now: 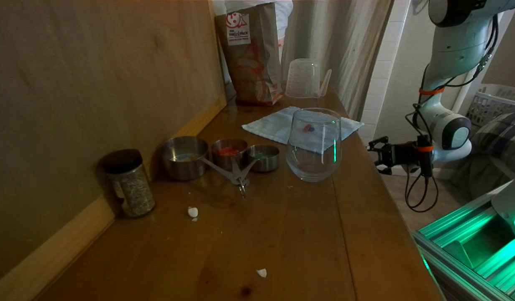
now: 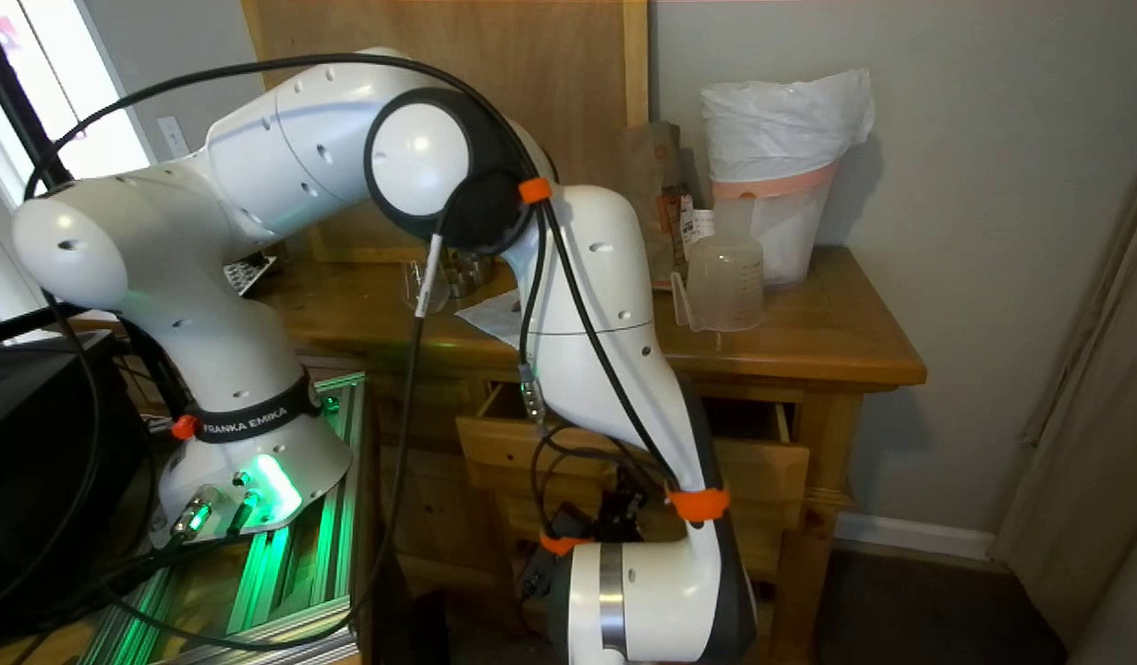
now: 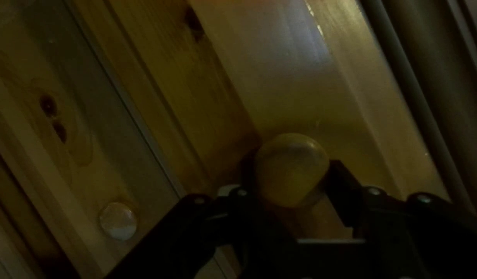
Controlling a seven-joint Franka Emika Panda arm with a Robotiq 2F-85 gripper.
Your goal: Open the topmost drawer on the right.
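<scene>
The top right wooden drawer (image 2: 767,469) stands partly pulled out below the desk top in an exterior view. A dark gap shows behind its front. Its front (image 3: 284,69) fills the middle of the dark wrist view, with a round wooden knob (image 3: 290,174) on it. My gripper (image 3: 294,170) has one finger on each side of the knob, and both appear to touch it. In the exterior views the gripper (image 1: 374,158) is beyond the desk edge, and also low before the drawer (image 2: 619,513), mostly hidden by the arm. The drawer's inside is mostly hidden.
A second knob (image 3: 118,221) sits on a neighbouring drawer front. On the desk top (image 1: 282,234) are a drinking glass (image 1: 313,146), metal measuring cups (image 1: 184,159), a jar (image 1: 129,184), a cloth (image 1: 274,125), a paper bag (image 1: 253,54) and a plastic jug (image 2: 725,282).
</scene>
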